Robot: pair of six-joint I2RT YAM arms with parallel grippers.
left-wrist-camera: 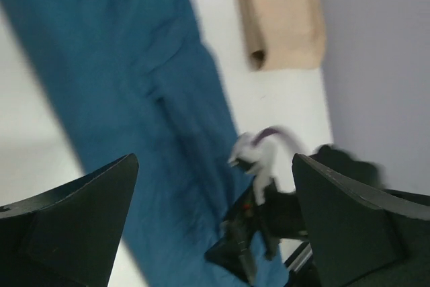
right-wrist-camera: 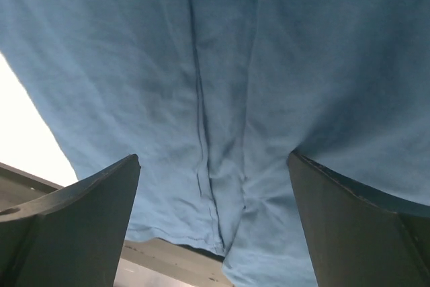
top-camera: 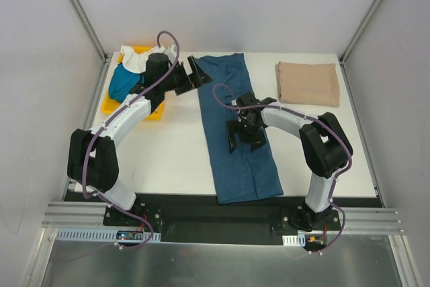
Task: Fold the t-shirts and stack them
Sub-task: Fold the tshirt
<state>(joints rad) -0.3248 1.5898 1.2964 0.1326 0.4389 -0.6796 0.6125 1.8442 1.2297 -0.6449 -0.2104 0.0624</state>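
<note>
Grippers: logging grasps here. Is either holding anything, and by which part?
Nothing is held: the left gripper and right gripper are both open, empty, over the navy t-shirt.

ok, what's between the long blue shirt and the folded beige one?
Bare table between the blue shirt and the beige shirt, per the top view; the right arm passes just nearer than that strip.

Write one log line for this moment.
blue shirt: long strip, mid-table; beige shirt: folded, far right; left end effector: open; right end effector: open, above blue shirt
</note>
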